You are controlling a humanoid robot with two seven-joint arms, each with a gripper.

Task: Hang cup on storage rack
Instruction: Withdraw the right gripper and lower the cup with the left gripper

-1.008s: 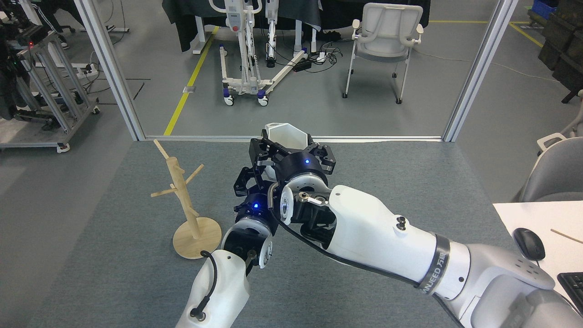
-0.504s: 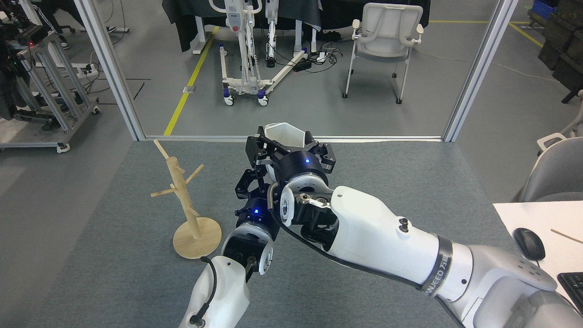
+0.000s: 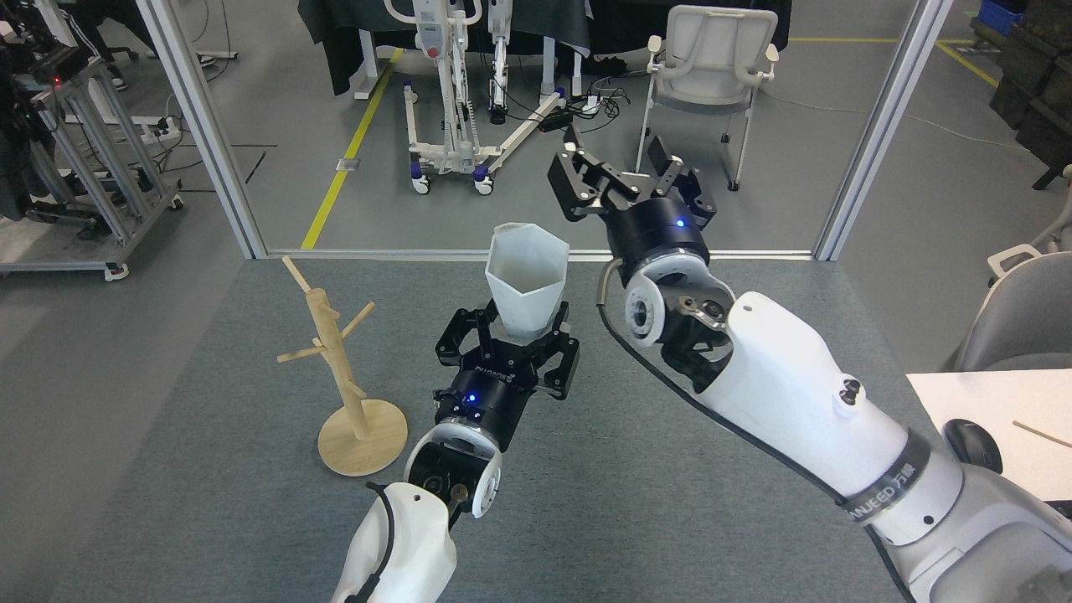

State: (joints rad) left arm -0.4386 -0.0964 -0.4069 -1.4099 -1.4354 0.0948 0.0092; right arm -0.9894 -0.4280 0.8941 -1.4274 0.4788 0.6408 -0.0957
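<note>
From the head view, the left gripper (image 3: 515,335) is closed around the narrow base of the cup (image 3: 526,280), holding it upright with the hexagonal rim facing up and toward the camera. Gripping low on the taper leaves the upper body of the cup free, which would suit bringing it against a peg, though the handle cannot be made out from this angle, so which way it faces is unclear.

The right gripper (image 3: 624,180) is raised above and to the right of the cup, well apart from it, with its fingers spread wide and nothing between them. Judging from that posture, it plays no part in the hold at this moment and stands clear so the left arm can work alone.

The storage rack (image 3: 335,360) stands on the grey table mat (image 3: 712,519) to the left of the held cup, near but not touching, its round base flat and its pegs angled upward, all bare. It sits on the left arm's side, so the cup probably needs to travel leftward and be turned so its handle meets a peg; hanging is not yet done.
</note>
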